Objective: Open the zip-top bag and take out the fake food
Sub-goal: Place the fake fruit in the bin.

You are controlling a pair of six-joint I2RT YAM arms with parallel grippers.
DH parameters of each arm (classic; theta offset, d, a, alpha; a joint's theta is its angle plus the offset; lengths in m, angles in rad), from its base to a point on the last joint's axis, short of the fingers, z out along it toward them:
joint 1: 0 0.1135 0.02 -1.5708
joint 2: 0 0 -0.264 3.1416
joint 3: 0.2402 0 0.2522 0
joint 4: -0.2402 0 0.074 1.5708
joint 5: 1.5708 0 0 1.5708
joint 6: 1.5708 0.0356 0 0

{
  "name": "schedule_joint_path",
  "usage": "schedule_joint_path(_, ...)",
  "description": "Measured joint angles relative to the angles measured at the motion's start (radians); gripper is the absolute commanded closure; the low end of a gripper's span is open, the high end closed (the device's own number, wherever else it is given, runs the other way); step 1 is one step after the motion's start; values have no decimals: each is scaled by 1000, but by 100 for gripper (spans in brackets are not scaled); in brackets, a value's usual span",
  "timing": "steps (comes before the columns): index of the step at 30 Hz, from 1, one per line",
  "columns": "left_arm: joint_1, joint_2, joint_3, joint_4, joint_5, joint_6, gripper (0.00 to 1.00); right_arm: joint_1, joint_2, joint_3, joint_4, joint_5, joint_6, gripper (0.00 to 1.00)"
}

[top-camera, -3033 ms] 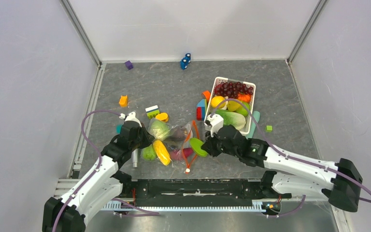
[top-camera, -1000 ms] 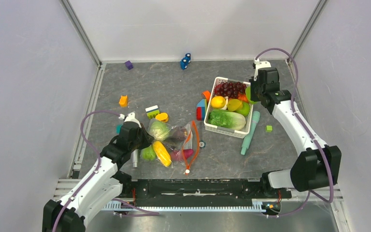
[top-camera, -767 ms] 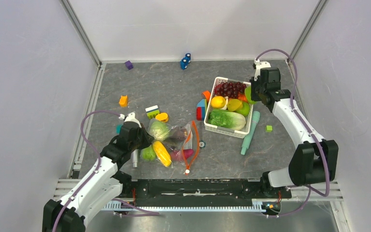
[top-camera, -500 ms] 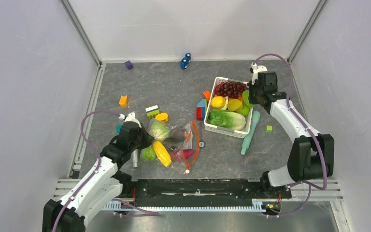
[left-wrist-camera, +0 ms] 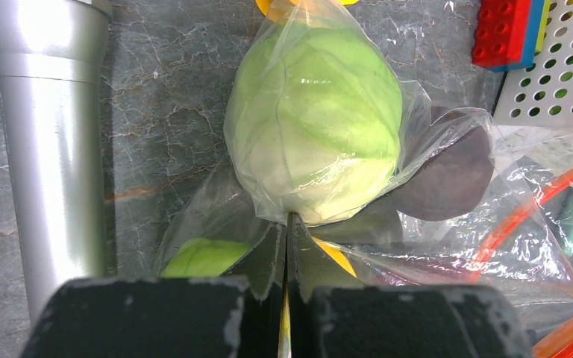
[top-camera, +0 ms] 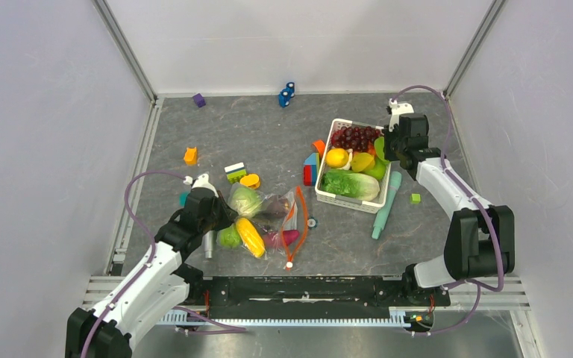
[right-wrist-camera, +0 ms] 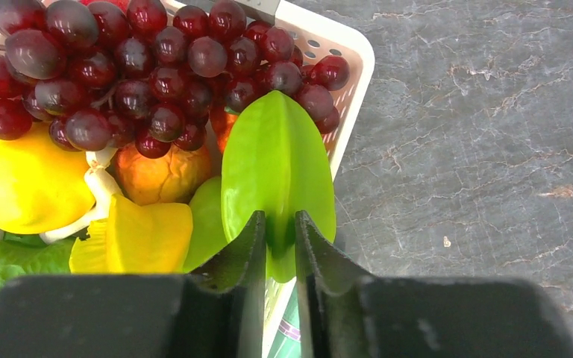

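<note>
Right gripper point(right-wrist-camera: 277, 224): clamped on green star fruit point(right-wrist-camera: 276, 149) over white basket point(right-wrist-camera: 358, 52) rim; release seemed next. Left gripper point(left-wrist-camera: 287, 224): pinched shut on zip-top bag point(left-wrist-camera: 448, 246), left of basket, cabbage point(left-wrist-camera: 317, 127) inside.

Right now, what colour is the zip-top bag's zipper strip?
Red-orange; the zipper strip shows best in the top external view.

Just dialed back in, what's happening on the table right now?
The left claw is shut on a fold of the zip-top bag, beside the cabbage inside it. The right claw grips a green star fruit above the white basket's rim. The corn cob is in the bag too.
</note>
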Motion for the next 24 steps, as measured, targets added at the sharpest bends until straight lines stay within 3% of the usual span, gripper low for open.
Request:
schedule_joint_path(6,0,-3,0,-5,0,0,98,0,1,-6,-3,2,5,49)
schedule_joint_path(17,0,-8,0,-11,0,0,92,0,-63,5,-82,2,3,29)
schedule_joint_path(21,0,-8,0,-11,0,0,91,0,-102,45,-111,2,3,28)
schedule_joint_path(24,0,-8,0,-12,0,0,91,0,-139,60,-122,-5,6,34)
